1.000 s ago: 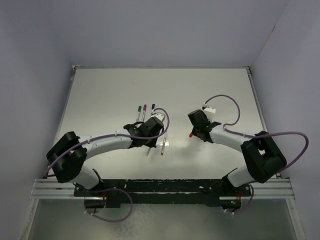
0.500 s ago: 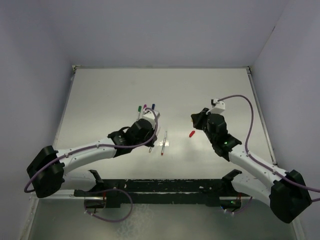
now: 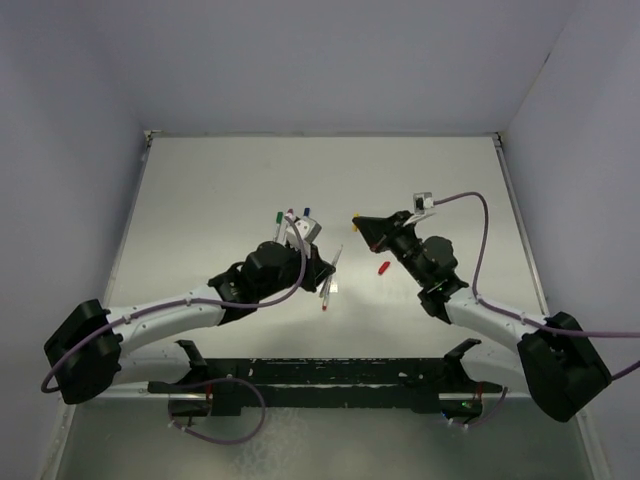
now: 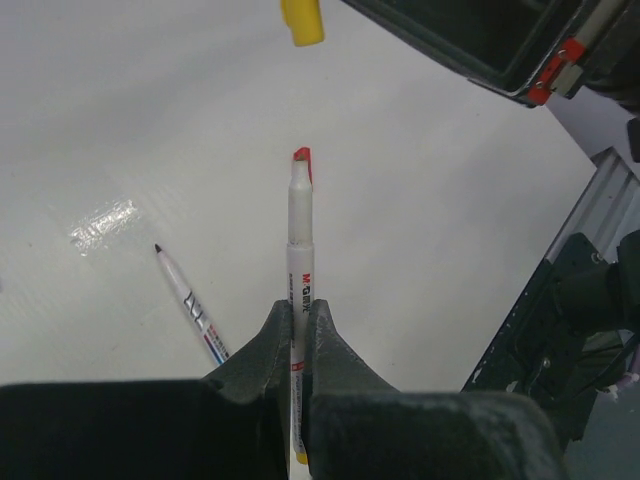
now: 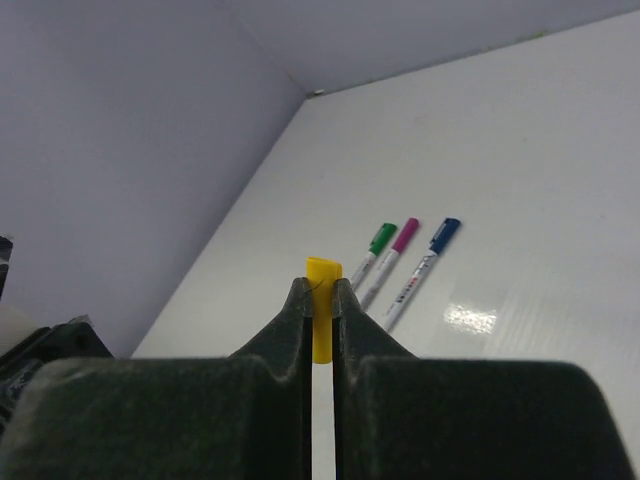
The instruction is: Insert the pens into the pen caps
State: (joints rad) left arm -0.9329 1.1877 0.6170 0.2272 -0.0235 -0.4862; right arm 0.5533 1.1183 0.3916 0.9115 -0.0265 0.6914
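My left gripper [image 4: 299, 305] is shut on a white pen [image 4: 300, 230], which points up toward the yellow cap [image 4: 302, 22]. My right gripper [image 5: 320, 285] is shut on that yellow cap [image 5: 323, 268], a short way from the pen's tip. In the top view, the left gripper [image 3: 318, 268] and right gripper [image 3: 362, 224] face each other above the table's middle. A red cap [image 3: 383, 268] lies loose below the right gripper. Another uncapped pen [image 4: 185, 300] lies on the table beside the left gripper.
Three capped pens lie side by side behind the left gripper: green [image 5: 375, 245], purple [image 5: 400, 240] and blue [image 5: 430, 250]. A grey wall [image 5: 120, 150] rises at the table's left edge. The arms' black base rail [image 3: 320, 385] runs along the near edge.
The right gripper has swung left and upward with the yellow cap, away from the red cap. The left gripper has tilted its pen up toward it.
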